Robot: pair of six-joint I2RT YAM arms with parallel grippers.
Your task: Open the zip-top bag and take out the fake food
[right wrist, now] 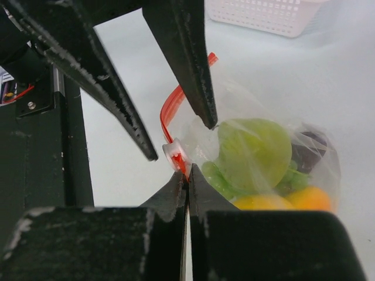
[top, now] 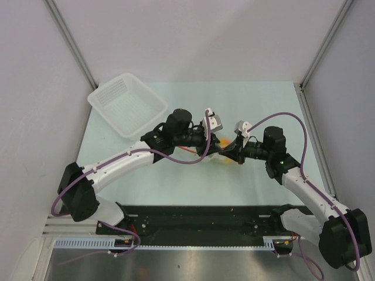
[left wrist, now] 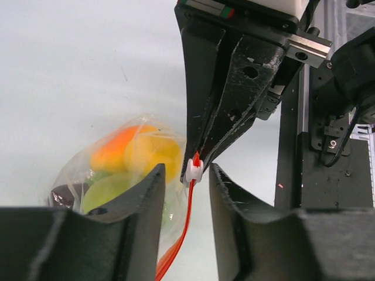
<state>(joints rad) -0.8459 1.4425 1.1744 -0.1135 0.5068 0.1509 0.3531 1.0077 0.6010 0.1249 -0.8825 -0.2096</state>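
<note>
The zip-top bag (top: 221,156) lies at mid-table between both grippers, holding the fake food: a green pear (right wrist: 255,152), a yellow fruit (left wrist: 153,155), an orange piece (left wrist: 114,149) and a dark piece (right wrist: 309,153). My right gripper (right wrist: 188,174) is shut on the end of the red zip strip (right wrist: 171,108), just beside the white slider (right wrist: 174,153). My left gripper (left wrist: 187,171) is open, its fingers standing either side of the slider (left wrist: 193,171) with a gap on each side. In the top view the left gripper (top: 212,142) and the right gripper (top: 233,151) meet over the bag.
A white slotted basket (top: 126,105) stands at the back left of the table and shows at the top of the right wrist view (right wrist: 263,14). The black arm rail (top: 193,225) runs along the near edge.
</note>
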